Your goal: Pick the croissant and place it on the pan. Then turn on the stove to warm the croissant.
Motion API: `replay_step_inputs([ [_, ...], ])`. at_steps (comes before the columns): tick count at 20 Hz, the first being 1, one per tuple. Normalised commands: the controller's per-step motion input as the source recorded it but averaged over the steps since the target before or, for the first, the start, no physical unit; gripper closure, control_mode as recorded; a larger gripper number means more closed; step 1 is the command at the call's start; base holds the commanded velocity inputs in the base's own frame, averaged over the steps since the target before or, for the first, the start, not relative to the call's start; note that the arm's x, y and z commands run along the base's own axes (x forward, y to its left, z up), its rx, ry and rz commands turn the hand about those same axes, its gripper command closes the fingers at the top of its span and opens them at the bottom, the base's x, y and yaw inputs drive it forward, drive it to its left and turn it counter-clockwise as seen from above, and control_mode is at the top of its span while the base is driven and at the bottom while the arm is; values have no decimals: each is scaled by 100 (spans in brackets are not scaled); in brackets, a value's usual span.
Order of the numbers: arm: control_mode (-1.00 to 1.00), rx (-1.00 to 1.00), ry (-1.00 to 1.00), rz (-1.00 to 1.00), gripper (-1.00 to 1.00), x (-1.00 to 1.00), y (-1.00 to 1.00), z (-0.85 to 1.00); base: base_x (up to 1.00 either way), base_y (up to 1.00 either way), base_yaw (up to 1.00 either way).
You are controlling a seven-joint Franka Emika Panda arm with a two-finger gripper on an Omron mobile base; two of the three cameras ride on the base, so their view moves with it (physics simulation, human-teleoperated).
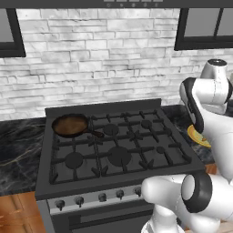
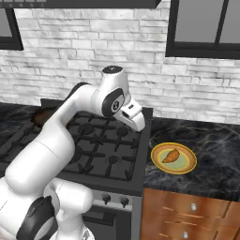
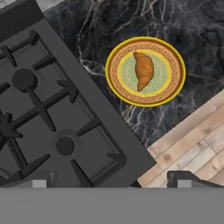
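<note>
the croissant (image 3: 144, 71) lies in the greenish middle of a yellow plate (image 3: 115, 84) on the dark marble table (image 3: 183, 26), just beside the right edge of the stove (image 3: 52, 109). in the hand view it sits ahead of the hand (image 3: 114, 183) and a little off to one side, well apart from the fingertips (image 3: 40, 183) that rise at the bottom edge; judging from that, the hand hangs high above the stove's corner and must travel forward and down to reach the pastry. the croissant's long axis runs nearly straight away from the hand in that view, pointed end farthest, so a grasp across its narrow width looks the natural one, though the fingers may need to be checked against that axis first. the two tips stand wide apart with nothing between them, so the hand is released and empty. the pan (image 1: 70, 125) waits on the far back burner, on the opposite side of the stove from the plate, well apart from the hand. the knobs (image 1: 79, 200) along the stove's front look untouched.
</note>
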Motion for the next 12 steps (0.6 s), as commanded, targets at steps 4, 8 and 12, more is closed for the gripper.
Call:
replay_step_inputs([
  [4,-100,8,0,0,-100,0,-34,-3,0,0,0],
  [8,-100,8,0,0,-100,0,-33,-12,0,0,0],
  [12,-100,4,2,1,-100,1,-23,-14,0,0,0],
])
